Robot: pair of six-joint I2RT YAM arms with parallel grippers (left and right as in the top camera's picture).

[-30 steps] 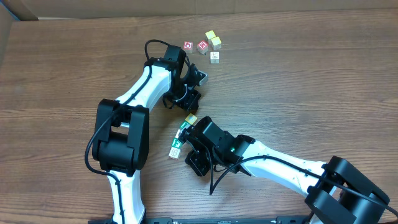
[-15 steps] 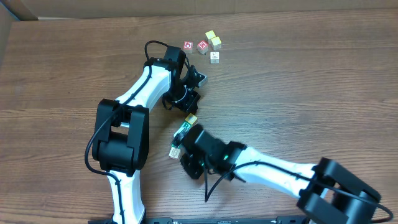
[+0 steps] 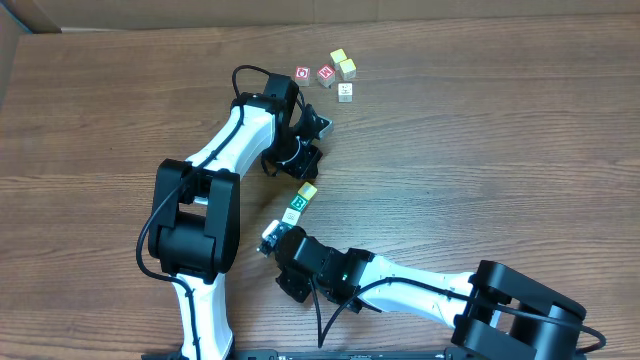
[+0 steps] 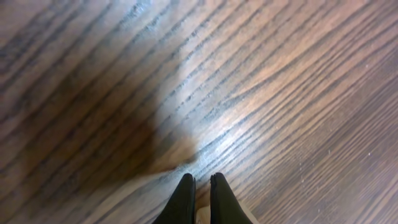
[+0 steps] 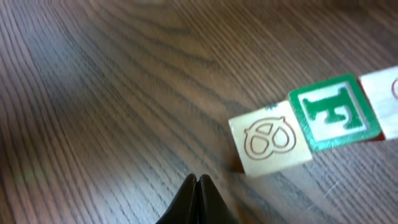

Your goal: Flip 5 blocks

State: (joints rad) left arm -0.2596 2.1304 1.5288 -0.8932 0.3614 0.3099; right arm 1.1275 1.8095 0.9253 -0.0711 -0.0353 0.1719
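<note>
Five blocks lie in a slanted row at mid-table: a yellowish one (image 3: pixel 308 190), two green-printed ones (image 3: pixel 297 204) and two pale ones (image 3: pixel 291 217). The right wrist view shows part of this row as a pretzel-printed block (image 5: pixel 270 139), a green F block (image 5: pixel 334 112) and a pale block (image 5: pixel 388 99) at the frame edge. My right gripper (image 5: pixel 198 180) is shut and empty, just below-left of the pretzel block, apart from it. In the overhead view, I cannot tell whether the whitish piece (image 3: pixel 270 238) at the right gripper (image 3: pixel 281 245) is a block. Three more pale blocks (image 3: pixel 345 70) sit at the back. My left gripper (image 4: pixel 201 180) is shut over bare wood.
Two red-printed cubes (image 3: pixel 314 74) lie beside the back group of blocks. The left arm (image 3: pixel 245 125) bends across the table between the two groups. The right arm (image 3: pixel 420 285) stretches along the front. A cardboard edge (image 3: pixel 30 15) runs along the back.
My right arm has swung left and toward the front, taking its gripper from beside the row to below the row's lower end. The left arm has not moved.
</note>
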